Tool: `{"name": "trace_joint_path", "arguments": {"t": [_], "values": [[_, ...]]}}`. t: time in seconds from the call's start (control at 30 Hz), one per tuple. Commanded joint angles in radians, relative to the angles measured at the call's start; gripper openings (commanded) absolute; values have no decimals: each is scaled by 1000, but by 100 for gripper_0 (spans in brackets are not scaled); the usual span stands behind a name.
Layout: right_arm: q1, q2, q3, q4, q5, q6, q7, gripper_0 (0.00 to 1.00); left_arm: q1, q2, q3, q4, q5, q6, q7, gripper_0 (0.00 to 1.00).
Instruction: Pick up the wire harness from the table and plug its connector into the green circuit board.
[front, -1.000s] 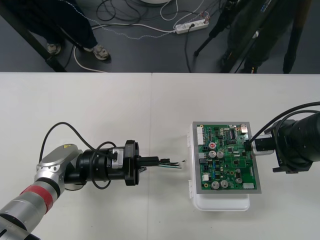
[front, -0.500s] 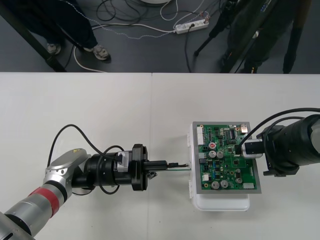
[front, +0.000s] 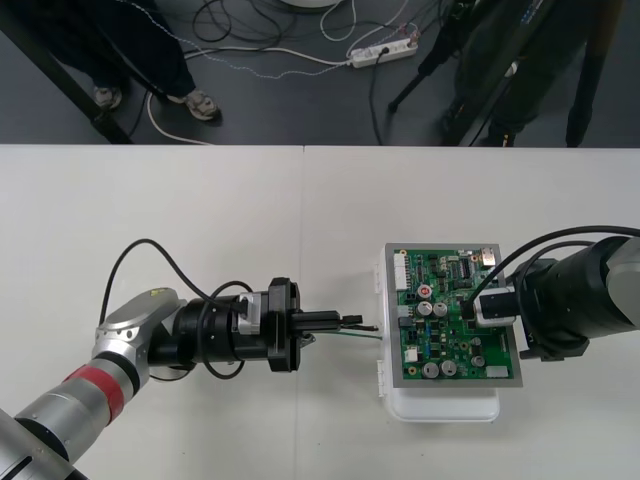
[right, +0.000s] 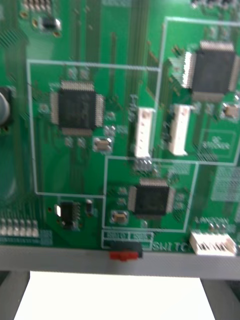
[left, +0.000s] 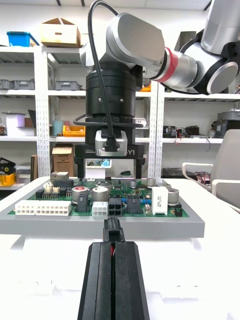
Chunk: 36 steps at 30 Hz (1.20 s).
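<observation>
1. The wire harness (front: 368, 336) is held off the bench (front: 200, 220) by the left tool (front: 348, 322). Its fingers (left: 100, 280) are closed narrowly on the small black plug (left: 113, 231), which sticks out past their tips.
2. The long axis of the left tool is laid level and pointed to the robot's right. The green circuit board (front: 455, 315) on its white base (front: 445, 405) is therefore met straight ahead, at the board's left edge.
3. In the front view the plug is seen just beside that left edge. In the left wrist view it is not seated: the grey frame of the board is seen between it and the parts on top.
4. A black receptacle (left: 115, 206) near the board's edge is found directly in line with the plug, side to side. It appears to sit somewhat higher than the plug, so a small rise together with a straight push along the tool's axis is judged to be needed.
5. The right tool (front: 490, 305) is poised just beyond the right edge of the board with its fingers spread wide and nothing held. The left tool is the one placed to make the insertion.
6. The round metal end of the harness cannot be made out.
</observation>
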Motion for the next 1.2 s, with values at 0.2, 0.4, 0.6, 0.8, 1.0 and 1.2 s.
{"name": "trace_joint_path", "arguments": {"t": [0.2,0.4,0.6,0.8,1.0,1.2], "values": [[-50,9,35,-3,-19,-4,63,100,-61,-45,-26,-14,12,-7,24,0],[-57,9,34,-3,-12,-4,74,100,-68,-56,-34,-14,12,20,38,0],[-57,9,34,-3,-10,-4,75,100,-73,-54,-49,-14,12,37,49,0],[-57,9,34,-3,-9,-4,75,100,-73,-54,-73,-14,12,65,59,0],[-57,9,34,-3,-12,-4,75,100,-75,-54,-78,-14,12,90,69,0],[-56,9,34,-2,-15,-4,75,100,-81,-56,-84,-14,12,113,73,0]]}}
